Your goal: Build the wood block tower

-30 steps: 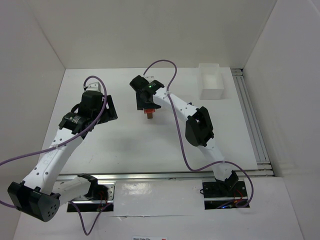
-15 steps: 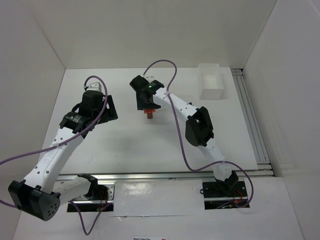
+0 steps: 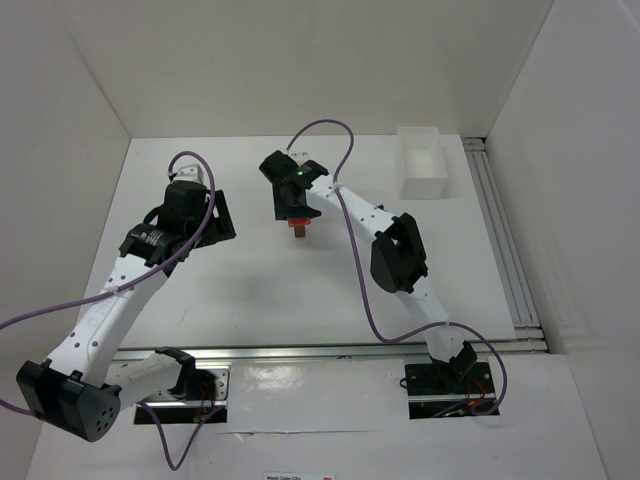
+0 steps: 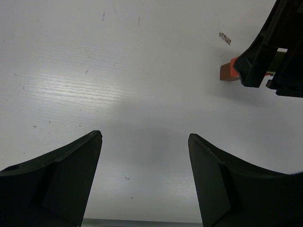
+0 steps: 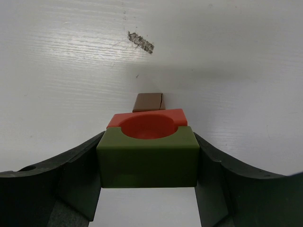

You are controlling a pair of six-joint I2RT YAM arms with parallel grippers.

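Observation:
My right gripper [image 5: 148, 143] is shut on a green notched block [image 5: 147, 163] and holds it on the tower. Under it are a red block [image 5: 147, 124] with a rounded hollow facing the green notch, and a brown base block [image 5: 148, 102] on the table. In the top view the tower [image 3: 298, 229] peeks out just below the right gripper [image 3: 294, 208] at the table's middle back. In the left wrist view the brown and red blocks [image 4: 228, 71] show at the upper right, beside the right gripper [image 4: 272, 52]. My left gripper [image 4: 144, 142] is open and empty, left of the tower [image 3: 222, 215]. No blue block is in view.
A white rectangular bin [image 3: 424, 165] stands at the back right. Metal rails [image 3: 505, 240] run along the table's right edge. A small scuff mark [image 5: 140, 41] lies on the table beyond the tower.

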